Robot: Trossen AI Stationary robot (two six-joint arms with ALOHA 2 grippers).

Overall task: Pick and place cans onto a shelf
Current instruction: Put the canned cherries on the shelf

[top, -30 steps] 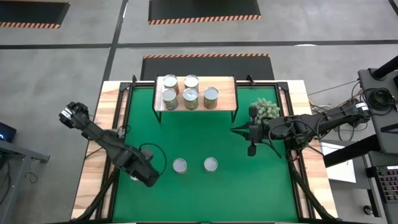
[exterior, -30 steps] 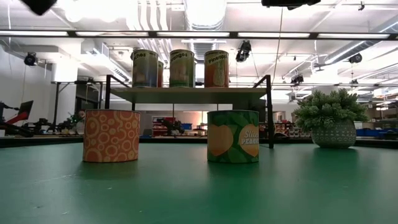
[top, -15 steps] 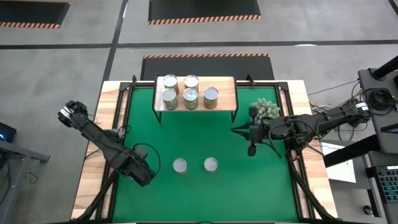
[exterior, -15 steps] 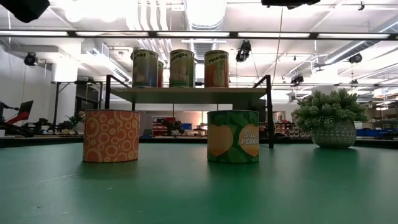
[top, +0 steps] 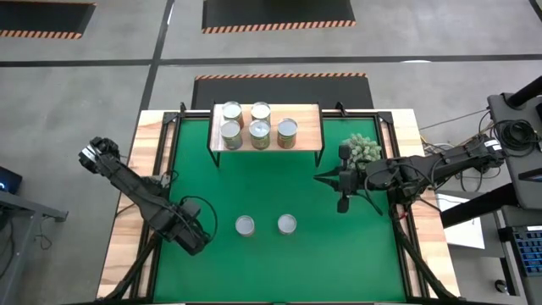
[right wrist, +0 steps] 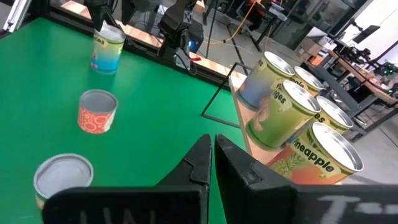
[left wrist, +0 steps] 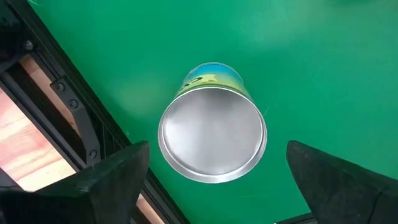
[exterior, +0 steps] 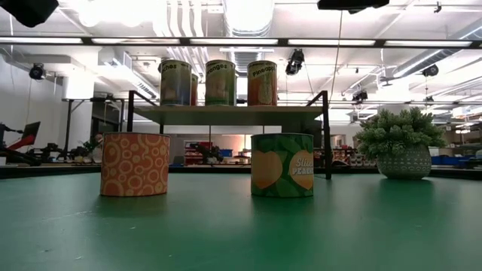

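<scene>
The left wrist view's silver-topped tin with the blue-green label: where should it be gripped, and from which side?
Grip the curved side wall of the upright silver-topped tin, coming straight down from above. The open left gripper hangs over it, one finger on each side.

5 cans (top: 259, 127) upright on shelf (top: 308, 120), 3 on mat.

Two slim dark jointed arms (top: 140, 191), each ending in blunt black fingers (left wrist: 118, 180).

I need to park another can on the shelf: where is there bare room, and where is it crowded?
The shelf is bare along its right end, right of the five cans, which crowd its left and middle. The green mat is also open between the shelf and the two cans near the front.
</scene>
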